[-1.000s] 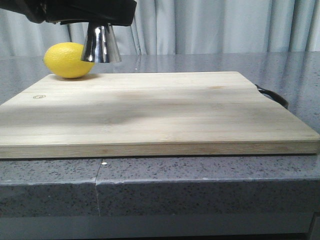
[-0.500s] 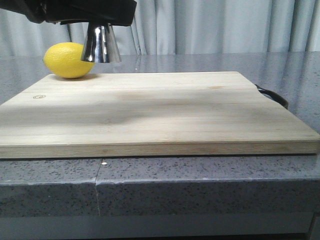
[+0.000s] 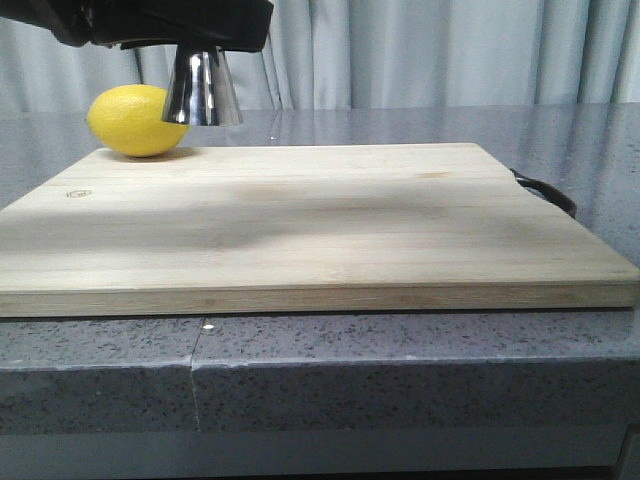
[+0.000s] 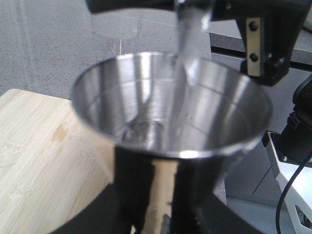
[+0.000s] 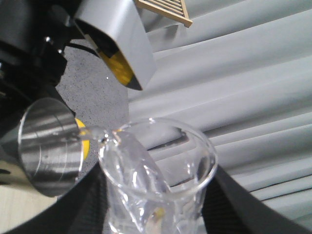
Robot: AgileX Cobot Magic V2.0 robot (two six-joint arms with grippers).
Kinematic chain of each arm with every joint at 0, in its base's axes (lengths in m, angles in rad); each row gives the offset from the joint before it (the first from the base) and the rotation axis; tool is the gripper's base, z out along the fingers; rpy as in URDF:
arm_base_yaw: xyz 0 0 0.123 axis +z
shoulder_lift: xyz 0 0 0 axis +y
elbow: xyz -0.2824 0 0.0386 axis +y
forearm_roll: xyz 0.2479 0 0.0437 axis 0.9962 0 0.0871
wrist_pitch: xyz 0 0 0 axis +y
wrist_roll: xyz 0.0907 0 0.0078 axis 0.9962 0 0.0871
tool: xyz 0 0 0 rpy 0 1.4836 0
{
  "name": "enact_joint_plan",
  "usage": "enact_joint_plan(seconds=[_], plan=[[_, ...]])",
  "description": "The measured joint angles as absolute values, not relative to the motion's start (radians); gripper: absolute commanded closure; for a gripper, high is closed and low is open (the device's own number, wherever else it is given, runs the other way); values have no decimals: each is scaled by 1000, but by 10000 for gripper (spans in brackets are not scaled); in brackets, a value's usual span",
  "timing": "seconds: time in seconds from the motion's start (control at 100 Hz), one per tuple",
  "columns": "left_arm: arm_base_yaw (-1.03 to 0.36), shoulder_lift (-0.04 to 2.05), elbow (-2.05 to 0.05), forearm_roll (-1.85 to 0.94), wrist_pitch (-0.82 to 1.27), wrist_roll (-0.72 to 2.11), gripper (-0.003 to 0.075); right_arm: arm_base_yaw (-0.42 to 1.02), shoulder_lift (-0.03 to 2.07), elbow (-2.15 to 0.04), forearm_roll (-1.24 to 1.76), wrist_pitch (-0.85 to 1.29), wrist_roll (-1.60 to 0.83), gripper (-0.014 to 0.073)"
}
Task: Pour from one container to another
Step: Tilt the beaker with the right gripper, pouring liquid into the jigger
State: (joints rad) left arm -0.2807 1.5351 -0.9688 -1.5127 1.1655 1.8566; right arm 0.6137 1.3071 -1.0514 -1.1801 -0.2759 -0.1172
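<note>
The shiny steel jigger (image 3: 203, 90) hangs above the far left corner of the cutting board (image 3: 320, 220), only its lower cone showing in the front view. My left gripper (image 4: 165, 197) is shut on its waist, and its open upper cup (image 4: 170, 122) faces the left wrist camera. The clear glass beaker (image 5: 156, 180) is tilted, lip towards the jigger (image 5: 48, 146), with my right gripper (image 5: 156, 207) shut round its body. A clear stream (image 4: 190, 44) falls from above into the jigger's cup, where a little liquid lies at the bottom.
A yellow lemon (image 3: 135, 120) lies behind the jigger at the board's far left corner. A black handle (image 3: 545, 190) sticks out at the board's right side. The board lies on a grey speckled counter (image 3: 400, 370), with grey curtains behind.
</note>
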Motion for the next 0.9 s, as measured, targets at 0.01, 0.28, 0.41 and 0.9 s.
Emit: enact_joint_plan(seconds=[0.01,0.28,0.41,0.9], plan=[[-281,1535,-969,-1513,1166,1857,740,614,1307,-1051,-1180,-276,-117,402],[-281,1535,-969,-1511,1166,1857,740,614,1307,-1051,-1236,-278,-117,402],[-281,1535,-969,-1507,1166,1857,740,614,1307,-1051,-1274,-282,-117,402],[-281,1535,-969,-1488,1166,1855,740,614,1307,-1051,-1363,-287,-117,402]])
